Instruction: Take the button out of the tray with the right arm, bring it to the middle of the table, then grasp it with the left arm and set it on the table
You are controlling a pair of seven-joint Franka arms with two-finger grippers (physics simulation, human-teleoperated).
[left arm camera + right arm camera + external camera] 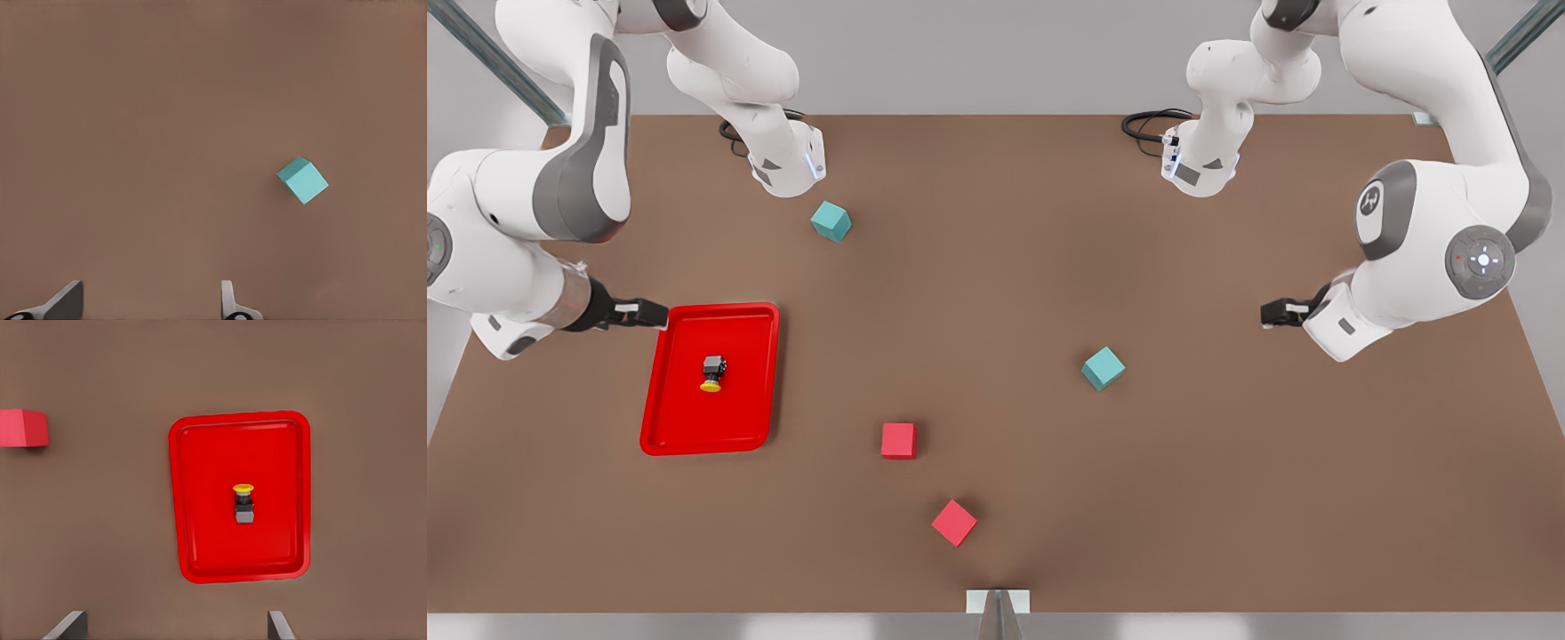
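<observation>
While the button lies untouched in the tray, the pick-up step is judged not yet begun.

Button: the button lies on its side near the middle of the tray floor, yellow cap toward the front view's near edge, dark body behind it; nothing touches it.

Tray: the tray sits flat on the worktop at the front view's left, its low rim enclosing the button on all sides.

Right gripper: the right gripper hangs above the tray's far-left corner; in the right wrist view its fingers stand wide apart with nothing between them.

Step in hand: judged to be the approach. The gripper should centre over the button, turn so its jaws close across the narrow dark body and not along the cap-to-body axis, then come straight down clear of the rim.

Risk: the button is tiny and lies loose, so an off-centre closing could push it across the tray floor.

Left gripper: the left gripper waits at the front view's right, spread open and empty.

Worktop: the worktop carries two teal cubes, one of them near the left gripper, and two red cubes, all well apart from the tray.
</observation>
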